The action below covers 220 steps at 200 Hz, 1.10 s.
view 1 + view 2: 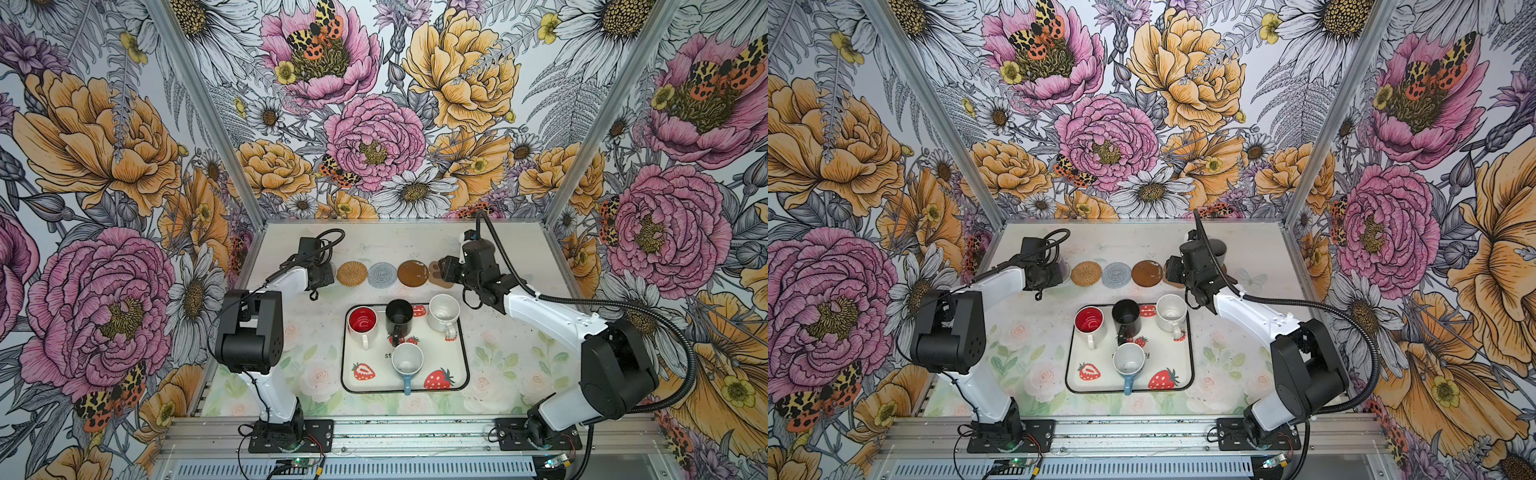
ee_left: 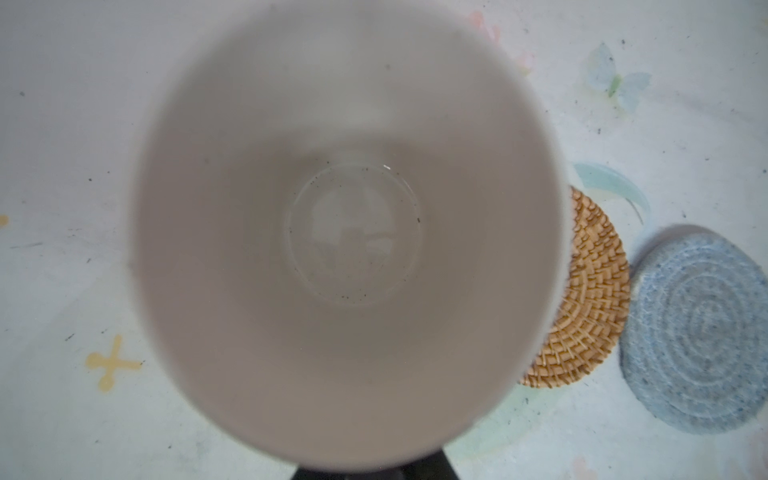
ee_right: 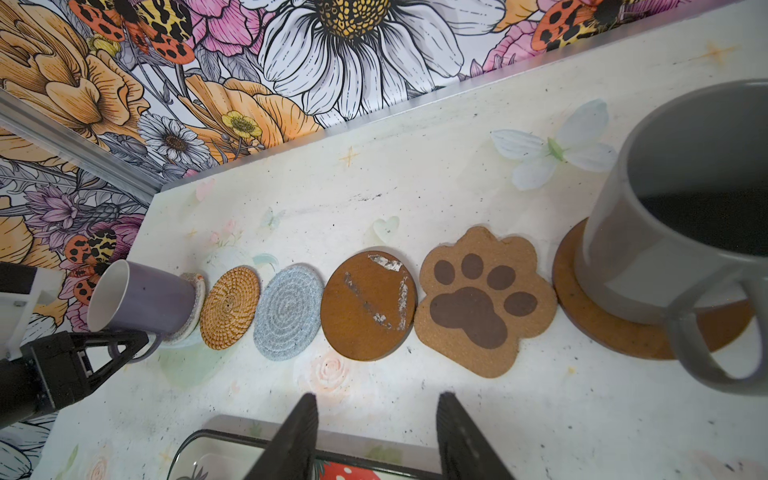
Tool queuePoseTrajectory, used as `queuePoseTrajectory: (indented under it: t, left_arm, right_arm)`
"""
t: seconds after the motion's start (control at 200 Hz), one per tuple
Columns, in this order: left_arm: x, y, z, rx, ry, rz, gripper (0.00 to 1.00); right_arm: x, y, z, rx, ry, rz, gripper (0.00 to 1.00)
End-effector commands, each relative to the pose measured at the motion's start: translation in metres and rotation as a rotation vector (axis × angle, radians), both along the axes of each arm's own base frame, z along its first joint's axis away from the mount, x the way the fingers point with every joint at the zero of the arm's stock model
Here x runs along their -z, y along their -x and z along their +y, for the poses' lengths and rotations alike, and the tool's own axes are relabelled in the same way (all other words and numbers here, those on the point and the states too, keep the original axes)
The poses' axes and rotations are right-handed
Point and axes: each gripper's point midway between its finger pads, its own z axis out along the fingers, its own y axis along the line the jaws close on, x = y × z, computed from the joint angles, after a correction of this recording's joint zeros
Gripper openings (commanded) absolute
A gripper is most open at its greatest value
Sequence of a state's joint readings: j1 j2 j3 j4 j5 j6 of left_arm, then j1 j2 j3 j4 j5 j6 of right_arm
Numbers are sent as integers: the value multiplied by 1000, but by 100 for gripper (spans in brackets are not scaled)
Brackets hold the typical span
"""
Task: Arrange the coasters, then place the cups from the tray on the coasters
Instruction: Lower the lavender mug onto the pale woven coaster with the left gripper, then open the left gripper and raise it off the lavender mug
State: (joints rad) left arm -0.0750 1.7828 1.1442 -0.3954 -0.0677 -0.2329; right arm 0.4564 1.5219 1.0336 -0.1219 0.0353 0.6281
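Observation:
My left gripper (image 3: 133, 347) is shut on the handle of the lilac cup (image 3: 141, 295), which stands on the clear beaded coaster (image 3: 195, 307) at the left end of the row. The left wrist view looks straight down into that cup (image 2: 349, 232). Along the row lie the rattan coaster (image 1: 352, 273), grey spiral (image 1: 382, 274), brown disc (image 1: 412, 273) and paw coaster (image 3: 482, 299). The grey cup (image 3: 665, 249) stands on another brown disc (image 3: 615, 328). My right gripper (image 3: 376, 399) hangs open and empty between the row and the tray (image 1: 457, 365).
On the tray stand the red-inside cup (image 1: 362, 322), black cup (image 1: 399, 318), speckled white cup (image 1: 444, 312) and light blue cup (image 1: 407, 361). The flowered back wall (image 3: 374, 62) rises close behind the coaster row. Both arm bases sit at the table's front edge.

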Motion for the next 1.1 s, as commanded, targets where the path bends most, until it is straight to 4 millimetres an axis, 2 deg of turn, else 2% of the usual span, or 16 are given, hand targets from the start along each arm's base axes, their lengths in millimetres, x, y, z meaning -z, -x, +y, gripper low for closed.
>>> queuePoseTrajectory:
  t: [0.0,0.585,0.771,1.096]
  left_arm:
    - [-14,-14,2,-1,-38,-49,18]
    - [-24,-11,-1,6,-48,-58,43]
    - [-43,-6,-3,3,-69,-99,52]
    - [-92,5,-14,16,-80,-200,58]
  right_arm:
    - [-12,-10,2,-1,-12,-36,49]
    - [-13,-9,2,-5,-16,-36,48]
    - [-15,-8,2,-5,-19,-41,48]
    - [-20,-3,-1,-6,-25,-50,49]
